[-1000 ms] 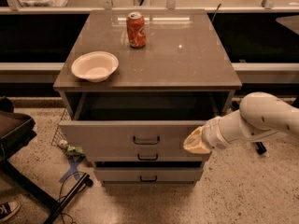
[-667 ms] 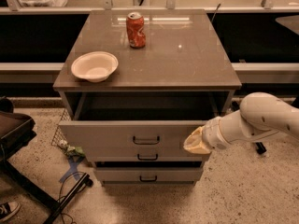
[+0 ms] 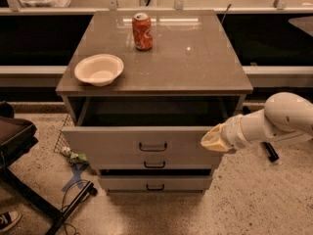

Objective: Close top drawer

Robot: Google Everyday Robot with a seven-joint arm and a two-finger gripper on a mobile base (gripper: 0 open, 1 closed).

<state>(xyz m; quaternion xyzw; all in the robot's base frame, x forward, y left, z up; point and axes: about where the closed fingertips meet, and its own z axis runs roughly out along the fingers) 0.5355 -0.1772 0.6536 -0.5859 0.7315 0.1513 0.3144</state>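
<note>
The top drawer (image 3: pixel 112 140) of the grey-brown cabinet stands pulled out, its flat front panel facing me with a small dark loop handle (image 3: pixel 152 146) at centre. Its inside is dark from this angle. My gripper (image 3: pixel 211 142) comes in from the right on a white arm and sits against the right end of the drawer's front panel. Two shallower drawers (image 3: pixel 154 182) lie below, also slightly out.
On the cabinet top (image 3: pixel 195 62) stand a red soda can (image 3: pixel 142 31) and a white bowl (image 3: pixel 99 69). A dark chair (image 3: pixel 14 141) and its legs are at the left floor. Blue tape and small debris (image 3: pixel 73 163) lie by the cabinet's left foot.
</note>
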